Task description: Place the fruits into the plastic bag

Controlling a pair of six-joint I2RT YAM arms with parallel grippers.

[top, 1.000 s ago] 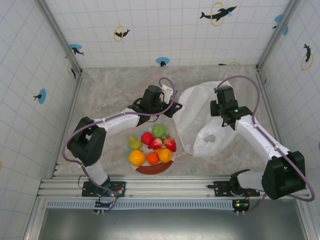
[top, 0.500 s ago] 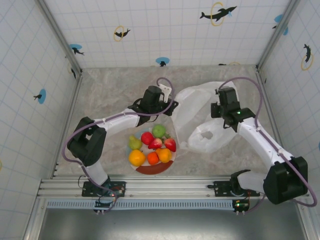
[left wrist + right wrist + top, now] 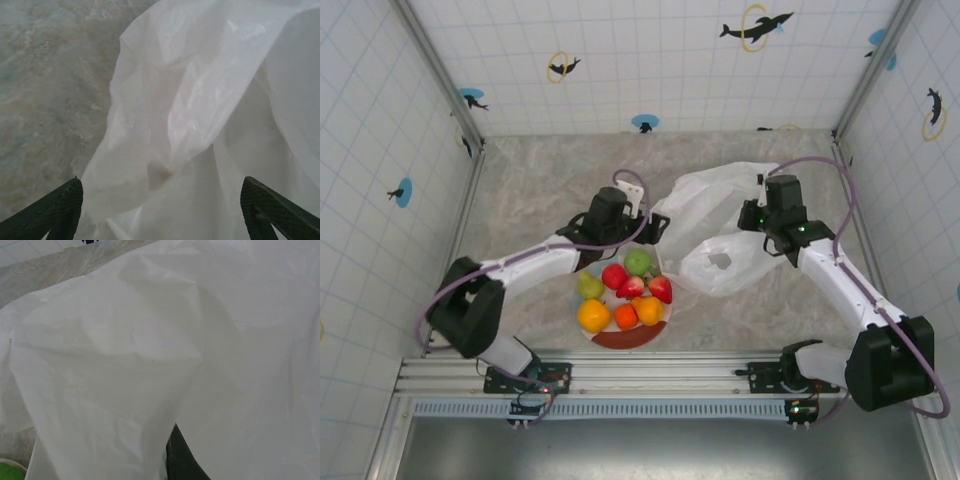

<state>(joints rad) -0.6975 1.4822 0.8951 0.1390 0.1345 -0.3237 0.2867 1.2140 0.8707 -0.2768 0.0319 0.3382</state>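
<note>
Nearest, just ahead of the arm bases, finding the fruits (image 3: 625,290) all sitting on a round plate (image 3: 630,341): orange citrus balls (image 3: 593,316) lining the near side, a pear (image 3: 589,287) lying at the left, a red apple (image 3: 614,276) and strawberries (image 3: 661,290) crowding the middle, a green apple (image 3: 638,262) sitting at the far edge. Lying just beside the near-left hem of the plastic bag (image 3: 720,225), not inside it.

Next out, bending the left arm out to the left at the elbow and running the forearm forward and to the right above the marbled table (image 3: 540,190), past the plate's far-left rim. Ending with the left gripper (image 3: 655,228) at the bag's left edge. Holding both fingers (image 3: 60,210) spread wide apart in the left wrist view, with crumpled white film bulging between them and not clamped.

Across on the right, folding the right arm out to the right, then angling the forearm forward and leftward. Pointing the right gripper (image 3: 760,222) into the bag's far-right side. Burying it in folds in the right wrist view, with one dark finger (image 3: 181,460) peeking out low down; keeping the fingers clamped shut on the film.

Farthest, seeing the bag bunched up between the two grippers, spreading right of and beyond the plate, with one handle hole (image 3: 720,261) facing upward.
</note>
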